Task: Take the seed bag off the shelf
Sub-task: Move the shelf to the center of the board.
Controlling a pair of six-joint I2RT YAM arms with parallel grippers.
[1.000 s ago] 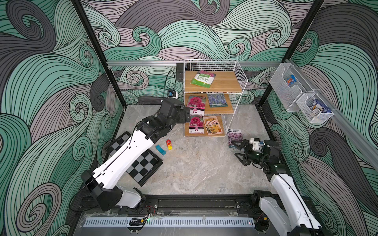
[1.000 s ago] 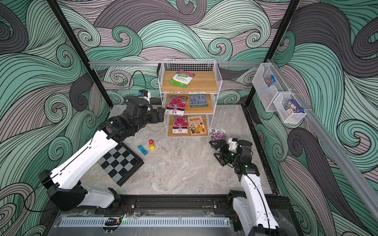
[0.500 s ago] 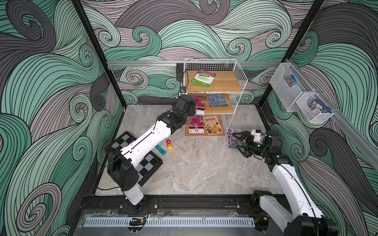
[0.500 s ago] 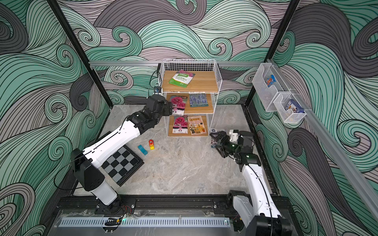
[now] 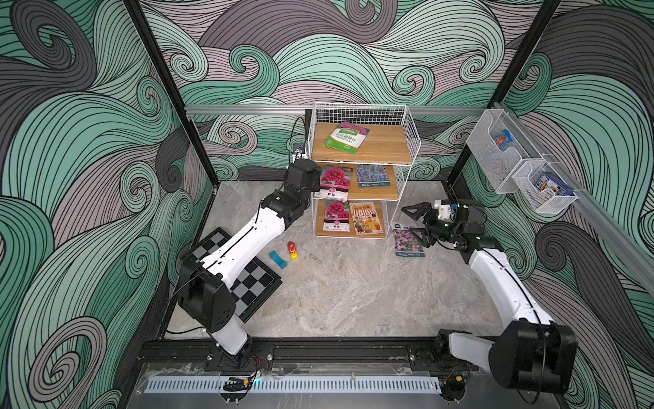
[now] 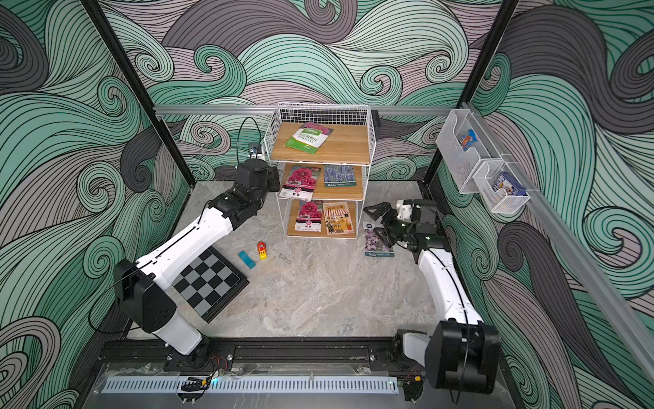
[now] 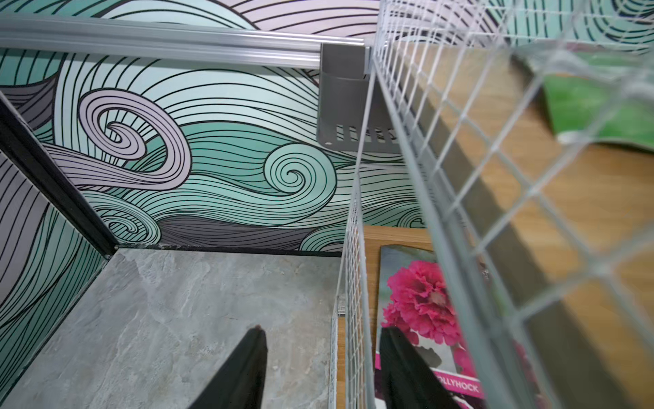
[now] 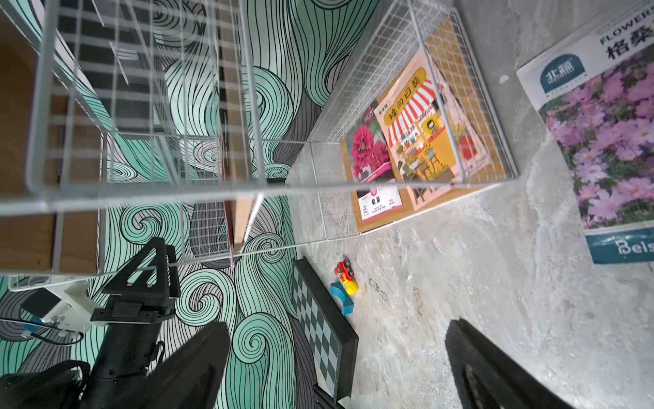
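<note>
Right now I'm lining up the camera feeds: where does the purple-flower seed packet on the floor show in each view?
In a top view: purple-flower packet on the floor, right of the bottom tier of the shelf.
In a top view: same spot.
Left wrist: not in it.
Right wrist: on the floor beside that tier, partly cut off.
Shared landmark: the shelf, in all four.
</note>
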